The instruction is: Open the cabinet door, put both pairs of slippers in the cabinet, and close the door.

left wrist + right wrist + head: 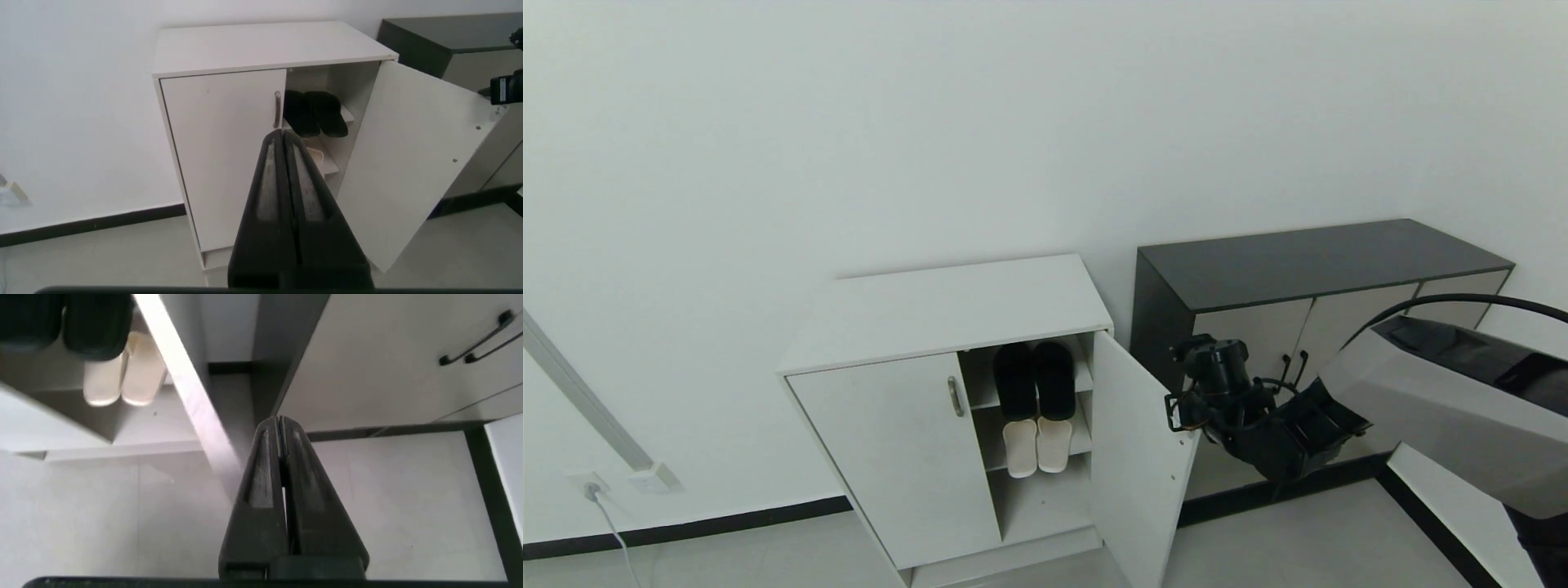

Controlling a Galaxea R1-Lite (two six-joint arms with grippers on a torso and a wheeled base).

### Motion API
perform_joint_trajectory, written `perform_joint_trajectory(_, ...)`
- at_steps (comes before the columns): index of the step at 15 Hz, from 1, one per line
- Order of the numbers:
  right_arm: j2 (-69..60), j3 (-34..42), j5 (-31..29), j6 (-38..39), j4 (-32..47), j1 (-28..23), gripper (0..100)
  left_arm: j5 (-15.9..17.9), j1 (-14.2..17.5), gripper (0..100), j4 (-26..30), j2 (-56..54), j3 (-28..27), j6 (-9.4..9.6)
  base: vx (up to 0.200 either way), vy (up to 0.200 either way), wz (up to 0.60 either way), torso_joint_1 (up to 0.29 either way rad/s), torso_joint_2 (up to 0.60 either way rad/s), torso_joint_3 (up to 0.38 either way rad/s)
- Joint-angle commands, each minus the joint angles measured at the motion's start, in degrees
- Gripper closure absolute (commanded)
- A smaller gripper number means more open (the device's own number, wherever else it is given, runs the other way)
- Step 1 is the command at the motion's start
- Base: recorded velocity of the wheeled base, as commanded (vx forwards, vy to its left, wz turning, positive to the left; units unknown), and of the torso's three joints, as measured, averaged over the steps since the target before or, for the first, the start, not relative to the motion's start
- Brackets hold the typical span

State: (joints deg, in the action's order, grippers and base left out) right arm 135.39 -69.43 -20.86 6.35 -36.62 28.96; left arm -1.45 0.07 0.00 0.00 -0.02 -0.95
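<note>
The two pairs of slippers sit inside the cabinet. The black slippers lie side by side on the upper shelf, matte and soft-looking with rounded ends. The white slippers lie on the next shelf down, smooth and creamy, their rounded ends poking over its front edge.

The cabinet is a low, boxy unit of smooth white board with a flat top, standing against a plain white wall. Its left door is shut and carries a short upright metal handle. The right-hand cabinet door, a flat white panel, stands swung wide open.

The right gripper, a black wedge, sits just beside the free edge of the open door, on its outer side. Its two fingers are pressed together with only a hairline slit between them, and they grip nothing. I cannot tell whether the tip touches the door. The left gripper hangs well back in front of the cabinet, fingers likewise squeezed together with nothing in them.

To the right of the cabinet stands a longer sideboard with a dark matte top and side. Its fronts are pale, with slim dark bar handles. The floor is smooth and grey, edged by black skirting. On the wall to the left are a white socket with a white cable dropping from it and a slanting white trunking strip.
</note>
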Motion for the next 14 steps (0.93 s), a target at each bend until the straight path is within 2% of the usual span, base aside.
perform_joint_trajectory(1, -0.48, 1.22, 0.03, 0.42, -0.12, 2.32, 100, -0.04, 0.01, 100, 0.00, 0.09, -0.06, -0.02, 0.000, 0.000, 0.00, 0.000, 0.00, 0.000)
perform_joint_trajectory(9, -4.26, 6.06, -0.68, 5.43, -2.05, 14.98, 100, -0.04, 0.01, 100, 0.00, 0.09, 0.02, -0.19, 0.000, 0.000, 0.00, 0.000, 0.00, 0.000)
perform_joint_trajectory(14, -5.49, 10.01, 1.79, 5.95, -9.61, 18.32, 100, -0.04, 0.01, 100, 0.00, 0.00, 0.02, -0.19, 0.000, 0.000, 0.00, 0.000, 0.00, 0.000)
